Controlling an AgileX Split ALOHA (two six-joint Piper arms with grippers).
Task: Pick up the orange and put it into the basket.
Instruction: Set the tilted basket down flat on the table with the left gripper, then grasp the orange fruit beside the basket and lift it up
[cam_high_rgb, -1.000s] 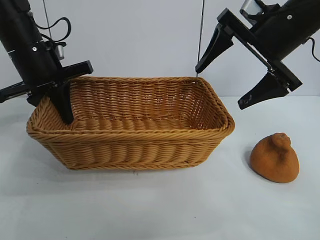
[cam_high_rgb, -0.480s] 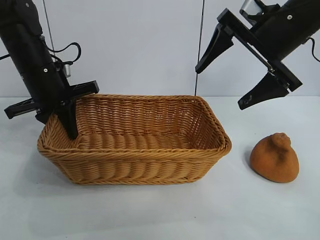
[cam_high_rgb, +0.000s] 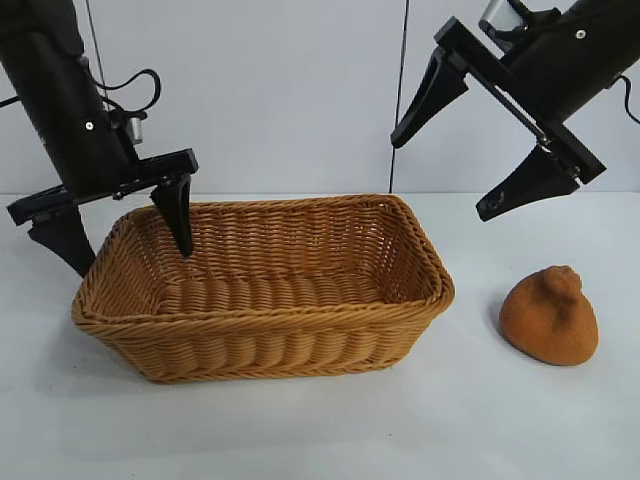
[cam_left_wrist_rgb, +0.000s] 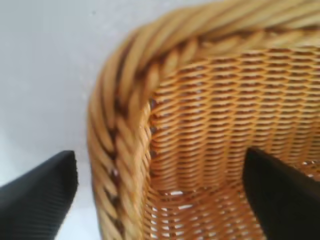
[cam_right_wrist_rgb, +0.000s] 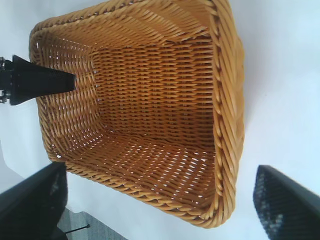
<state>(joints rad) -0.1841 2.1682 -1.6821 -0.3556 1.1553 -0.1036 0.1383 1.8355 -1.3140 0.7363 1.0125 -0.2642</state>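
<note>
The wicker basket (cam_high_rgb: 270, 318) stands in the middle of the table. The orange (cam_high_rgb: 550, 315) lies on the table to the basket's right, apart from it, with its knob up. My left gripper (cam_high_rgb: 125, 232) is open and straddles the basket's left end wall, one finger outside and one inside. The left wrist view shows that rim (cam_left_wrist_rgb: 115, 100) between the fingers of my left gripper (cam_left_wrist_rgb: 160, 170). My right gripper (cam_high_rgb: 445, 172) is open and empty, high above the basket's right end and up-left of the orange. The right wrist view shows my right gripper (cam_right_wrist_rgb: 160, 195) over the basket (cam_right_wrist_rgb: 225, 100); the orange is out of that view.
The white table (cam_high_rgb: 320, 430) lies under everything, with a pale wall behind. One finger of the left gripper (cam_right_wrist_rgb: 40, 82) shows inside the basket's far end in the right wrist view.
My left gripper, shut on the basket's left rim before, pulled the basket a little toward the exterior camera, then opened and let go. The right arm and the orange have not moved.
</note>
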